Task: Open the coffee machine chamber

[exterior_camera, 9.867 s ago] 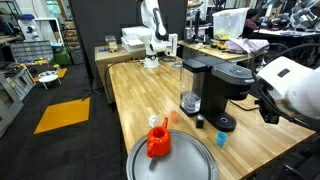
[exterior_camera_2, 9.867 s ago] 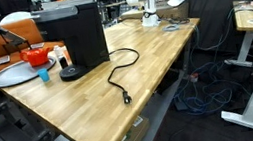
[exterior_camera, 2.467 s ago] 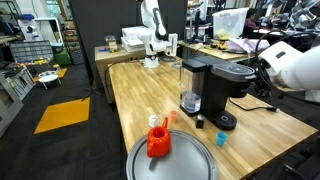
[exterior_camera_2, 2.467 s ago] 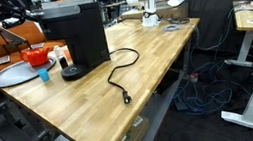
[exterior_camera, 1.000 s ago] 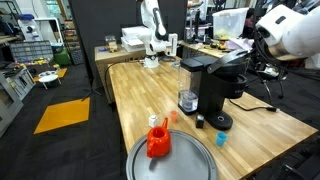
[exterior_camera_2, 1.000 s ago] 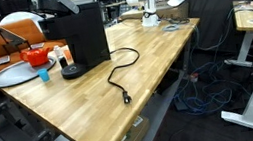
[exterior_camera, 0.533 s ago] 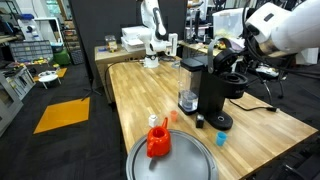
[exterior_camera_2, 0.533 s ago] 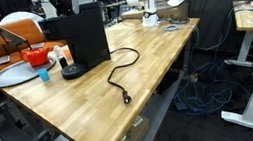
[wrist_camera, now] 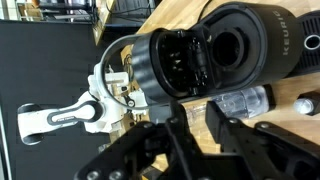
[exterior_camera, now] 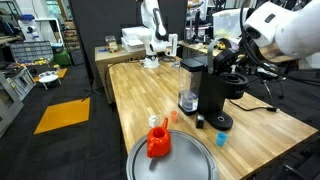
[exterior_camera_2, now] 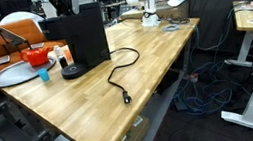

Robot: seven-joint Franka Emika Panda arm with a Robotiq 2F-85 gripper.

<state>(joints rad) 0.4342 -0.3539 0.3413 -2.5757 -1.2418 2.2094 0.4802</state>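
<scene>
The black coffee machine (exterior_camera: 208, 95) stands on the wooden table; from behind it is a plain black box (exterior_camera_2: 81, 37). Its chamber (exterior_camera: 230, 68) has the lid tilted up. In the wrist view the chamber (wrist_camera: 195, 55) gapes open: the round pod holder and the raised lid's underside both face the camera. My gripper (wrist_camera: 203, 122) hangs just in front of the opened head, and its black fingers (wrist_camera: 228, 128) stand apart with only table and tank showing between them. In an exterior view the white arm shows at the upper right.
A clear water tank (exterior_camera: 189, 85) is fixed to the machine's side. A grey round tray (exterior_camera: 185, 160) carries a red object (exterior_camera: 158, 140), with a blue cup (exterior_camera: 221, 140) beside the drip base. A black cable (exterior_camera_2: 117, 77) trails across the table. Another white arm (exterior_camera: 155, 30) stands at the far end.
The arm has swung in over the machine's head and the lid has tilted further up. The jaws, shut a second ago, have parted.
</scene>
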